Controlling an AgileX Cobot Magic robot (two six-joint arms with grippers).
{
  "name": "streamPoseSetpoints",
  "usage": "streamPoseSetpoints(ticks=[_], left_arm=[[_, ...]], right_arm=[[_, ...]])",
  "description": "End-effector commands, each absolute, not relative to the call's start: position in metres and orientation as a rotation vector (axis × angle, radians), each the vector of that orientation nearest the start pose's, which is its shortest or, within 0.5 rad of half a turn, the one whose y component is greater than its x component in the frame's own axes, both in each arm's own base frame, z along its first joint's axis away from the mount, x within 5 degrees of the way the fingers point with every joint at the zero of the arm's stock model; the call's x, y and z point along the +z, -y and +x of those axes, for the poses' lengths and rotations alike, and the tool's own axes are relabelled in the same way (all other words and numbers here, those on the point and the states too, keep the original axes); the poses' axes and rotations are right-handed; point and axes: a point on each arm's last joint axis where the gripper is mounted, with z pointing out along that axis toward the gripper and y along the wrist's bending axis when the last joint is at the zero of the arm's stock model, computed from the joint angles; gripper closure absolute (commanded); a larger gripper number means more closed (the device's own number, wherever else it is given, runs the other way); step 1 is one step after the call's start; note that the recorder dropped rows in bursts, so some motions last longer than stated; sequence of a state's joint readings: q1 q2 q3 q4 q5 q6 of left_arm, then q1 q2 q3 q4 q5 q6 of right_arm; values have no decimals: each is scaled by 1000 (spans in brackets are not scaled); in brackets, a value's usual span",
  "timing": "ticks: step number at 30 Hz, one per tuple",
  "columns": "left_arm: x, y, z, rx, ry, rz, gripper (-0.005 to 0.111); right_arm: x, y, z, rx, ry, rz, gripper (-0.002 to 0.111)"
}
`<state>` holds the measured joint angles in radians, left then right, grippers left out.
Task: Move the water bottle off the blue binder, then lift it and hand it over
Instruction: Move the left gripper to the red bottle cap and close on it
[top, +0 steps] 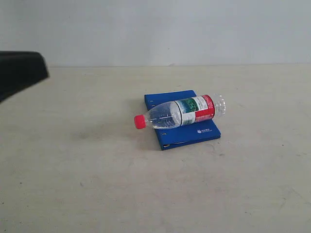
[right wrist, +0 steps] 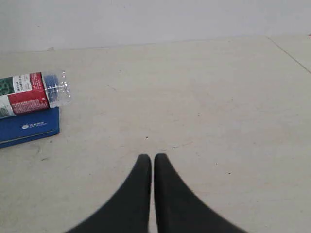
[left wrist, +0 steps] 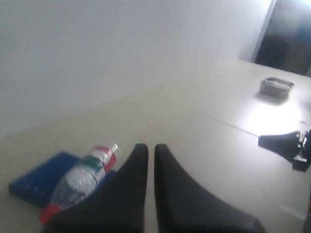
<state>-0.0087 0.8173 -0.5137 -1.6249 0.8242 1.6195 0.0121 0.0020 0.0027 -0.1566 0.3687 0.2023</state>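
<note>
Exterior view is showing the water bottle (top: pixel 181 112) lying sideways across the blue binder (top: pixel 206 132), weighing it down; the left pincer (left wrist: pixel 151 145) and right pincer (right wrist: pixel 153 156) are hanging closed and empty.

blurred grey thing (left wrist: pixel 276 87), maybe a tray; water bottle (right wrist: pixel 30 94) cropped at cap end.

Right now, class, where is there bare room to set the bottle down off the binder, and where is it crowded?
In the exterior view the table is bare on the near side of the blue binder, to its right, and left of the red cap of the water bottle. Only the binder is crowded: the bottle lies across it.
</note>
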Motion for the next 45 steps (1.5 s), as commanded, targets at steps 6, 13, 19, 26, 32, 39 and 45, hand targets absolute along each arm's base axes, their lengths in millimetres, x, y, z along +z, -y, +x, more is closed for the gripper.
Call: streamPoseSetpoints(ticks=[6,13,19,26,32,39,45], left_arm=[[225,65,232,-722,-2058,534,102],[194,84,255,-561,-2009,811,98],[188,94,282,-635,-1990,834,58],[160,105,321,-738,-2004,849,47],[132,120,343,-789,-2035,877,47],[117,122,363,-776,-2046,874,47],[111,124,371,-783,-2040,876,47]], right_arm=[[181,5,53,-11,-1841,79,109],[181,5,53,-11,-1841,79,109],[181,5,53,-11,-1841,79,109],[181,5,53,-11,-1841,79,109],[181,5,53,-11,-1841,79,109],[181,5,53,-11,-1841,79,109],[181,5,53,-11,-1841,79,109]])
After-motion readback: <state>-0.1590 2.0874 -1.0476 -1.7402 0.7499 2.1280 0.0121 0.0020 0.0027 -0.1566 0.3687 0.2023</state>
